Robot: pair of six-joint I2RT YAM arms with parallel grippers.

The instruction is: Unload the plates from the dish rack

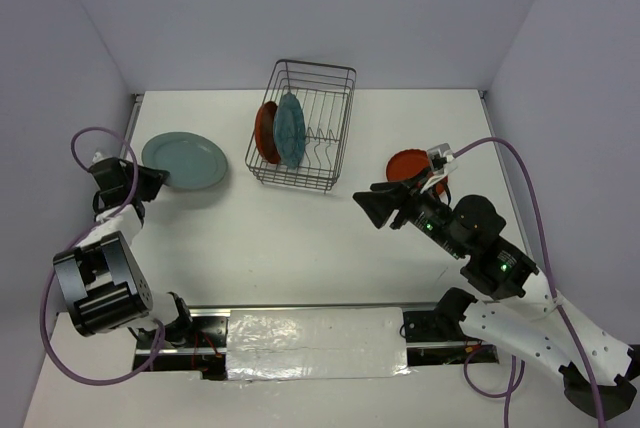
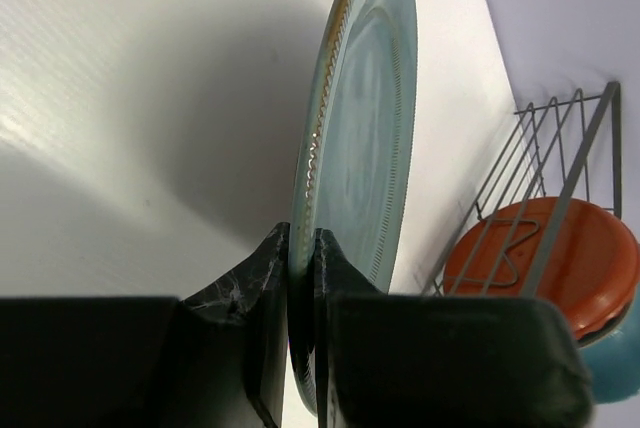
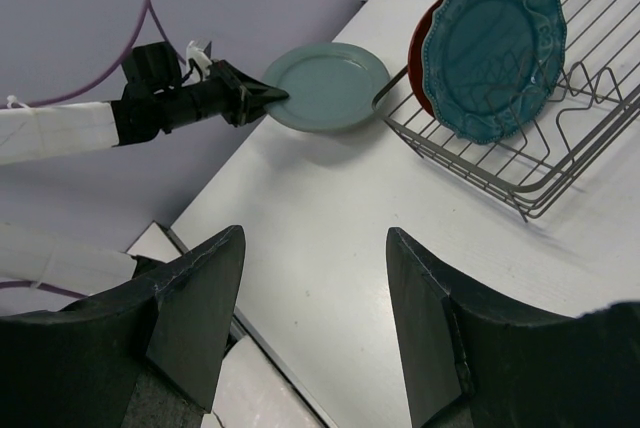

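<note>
The dish rack (image 1: 328,128) stands at the back middle of the table. An orange-red plate (image 1: 264,133) and the scalloped teal-blue plate (image 1: 290,129) stand upright at its left end. My left gripper (image 1: 160,180) is shut on the near rim of the pale grey-teal plate (image 1: 185,160), left of the rack and low over the table. In the left wrist view the fingers (image 2: 262,278) pinch that plate's (image 2: 365,118) edge. My right gripper (image 1: 368,203) is open and empty, in front of the rack's right end. A second orange-red plate (image 1: 408,165) lies flat on the table behind it.
Grey walls close in the table at the back and on both sides. A white padded strip (image 1: 315,343) runs along the near edge between the arm bases. Purple cables (image 1: 530,188) loop off both arms. The right wrist view shows the rack (image 3: 560,158), the teal-blue plate (image 3: 495,48) and the left arm (image 3: 180,103).
</note>
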